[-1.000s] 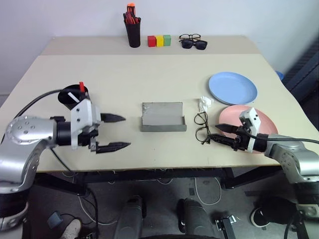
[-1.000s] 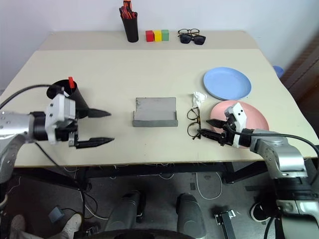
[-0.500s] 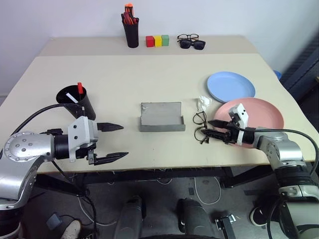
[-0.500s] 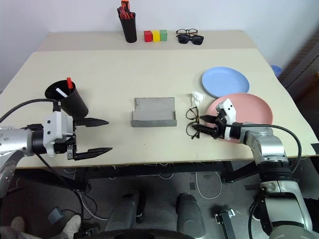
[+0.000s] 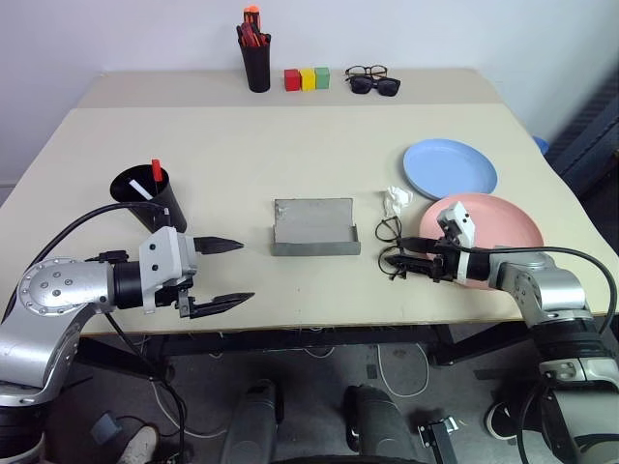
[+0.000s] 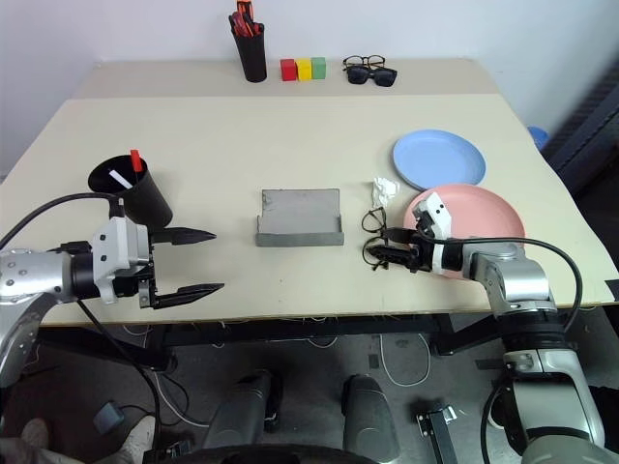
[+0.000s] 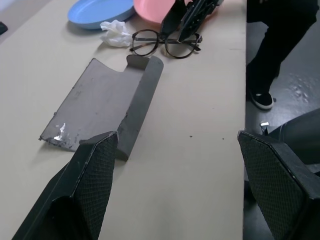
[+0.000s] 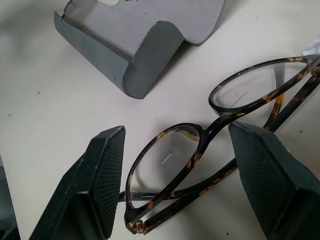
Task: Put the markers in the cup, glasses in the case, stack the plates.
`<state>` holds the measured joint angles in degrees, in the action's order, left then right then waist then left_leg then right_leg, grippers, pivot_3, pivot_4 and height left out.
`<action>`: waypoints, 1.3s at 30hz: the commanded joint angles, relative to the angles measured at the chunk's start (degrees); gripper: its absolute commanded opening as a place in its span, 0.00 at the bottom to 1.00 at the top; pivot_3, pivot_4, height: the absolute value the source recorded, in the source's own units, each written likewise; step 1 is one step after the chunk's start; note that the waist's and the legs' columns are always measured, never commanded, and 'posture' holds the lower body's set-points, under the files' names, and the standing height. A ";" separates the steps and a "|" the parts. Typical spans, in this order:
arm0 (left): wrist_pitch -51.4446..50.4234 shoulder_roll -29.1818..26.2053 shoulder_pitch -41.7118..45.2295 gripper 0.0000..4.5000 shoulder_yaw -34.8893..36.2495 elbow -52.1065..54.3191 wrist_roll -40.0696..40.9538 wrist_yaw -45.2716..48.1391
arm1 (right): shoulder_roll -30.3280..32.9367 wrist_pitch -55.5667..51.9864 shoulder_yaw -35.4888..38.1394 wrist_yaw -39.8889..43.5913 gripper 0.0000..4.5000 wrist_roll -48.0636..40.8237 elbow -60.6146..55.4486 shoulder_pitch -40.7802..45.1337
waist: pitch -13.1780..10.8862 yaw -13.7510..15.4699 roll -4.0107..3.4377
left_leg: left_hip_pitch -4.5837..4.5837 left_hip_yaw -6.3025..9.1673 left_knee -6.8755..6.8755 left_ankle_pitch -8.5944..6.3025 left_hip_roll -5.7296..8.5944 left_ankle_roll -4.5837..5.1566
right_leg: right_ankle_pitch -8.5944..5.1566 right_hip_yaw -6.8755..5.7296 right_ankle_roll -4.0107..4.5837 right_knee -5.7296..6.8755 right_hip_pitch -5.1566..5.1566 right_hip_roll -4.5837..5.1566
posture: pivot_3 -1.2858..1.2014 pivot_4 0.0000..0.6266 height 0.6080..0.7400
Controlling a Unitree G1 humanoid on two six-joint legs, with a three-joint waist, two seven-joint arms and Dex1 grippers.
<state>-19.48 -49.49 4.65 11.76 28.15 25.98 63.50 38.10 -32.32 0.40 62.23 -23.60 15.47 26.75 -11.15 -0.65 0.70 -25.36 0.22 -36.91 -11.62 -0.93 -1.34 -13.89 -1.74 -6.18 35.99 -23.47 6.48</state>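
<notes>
Your right gripper (image 6: 379, 249) has crept forward across the table and now has the glasses (image 8: 215, 145) between its fingers. A second ago it was a little way back, over the edge of the pink plate (image 5: 503, 217). So you are set up for the glasses step, but you have not grabbed them yet.

The right gripper's fingers are part open. One finger is on each side of the near lens, and the frame lies flat on the table between them. I cannot tell if a fingertip is touching the frame. Nothing is being pinched.

The glasses lie just beside the open grey case (image 5: 314, 228), between it and the pink plate. A small white scrap (image 5: 395, 200) lies near them.

Your left gripper (image 5: 224, 274) has stayed put, held above the table edge in front of the black cup (image 5: 145, 193). Its fingers are part open too and hold nothing. Both markers (image 5: 152, 177) already stand in the cup. The blue plate (image 5: 450, 169) and the pink plate lie side by side, not stacked.
</notes>
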 commanded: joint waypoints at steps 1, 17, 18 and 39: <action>1.32 0.15 -0.28 0.89 -0.25 1.06 0.22 -0.69 | 0.20 0.34 0.47 -0.06 0.63 0.34 -0.97 1.42 | 0.00 0.00 -0.01 | 0.00 0.00 0.00 0.00 0.00 0.00 | 0.00 0.00 0.00 0.00 0.00 0.00 | 0.52 0.24 1.00; 2.64 0.31 -2.75 0.89 -0.35 2.47 0.15 -3.06 | -0.23 0.30 -0.49 0.11 0.24 1.90 0.02 3.18 | -0.02 -0.05 -0.03 | -0.02 -0.02 0.06 -0.01 -0.01 -0.01 | 0.00 0.01 0.00 -0.03 -0.06 0.01 | 0.52 0.24 1.00; 2.65 0.35 -2.73 0.89 -0.39 2.49 0.20 -3.21 | -0.31 0.41 -0.45 0.04 0.18 2.01 0.12 3.27 | -0.02 -0.05 -0.03 | -0.02 -0.03 0.06 -0.01 -0.01 -0.01 | 0.00 0.01 0.00 -0.04 -0.06 0.01 | 0.52 0.24 1.00; 2.89 1.08 -2.04 0.89 -2.29 1.78 0.11 -4.83 | -1.28 3.67 7.29 -4.86 0.01 -3.26 -11.39 7.94 | -0.10 -0.37 -0.17 | -0.05 -0.13 0.18 -0.01 -0.01 -0.02 | 0.00 0.01 0.00 -0.17 -0.12 0.09 | 0.52 0.24 1.00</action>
<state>-17.00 -48.41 2.15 9.67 29.05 25.91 59.01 37.84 -30.28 6.14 58.00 -24.18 8.86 32.09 -11.25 -1.02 0.53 -25.40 0.05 -36.63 -11.63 -0.96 -1.36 -13.88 -1.73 -6.18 35.83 -23.65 6.56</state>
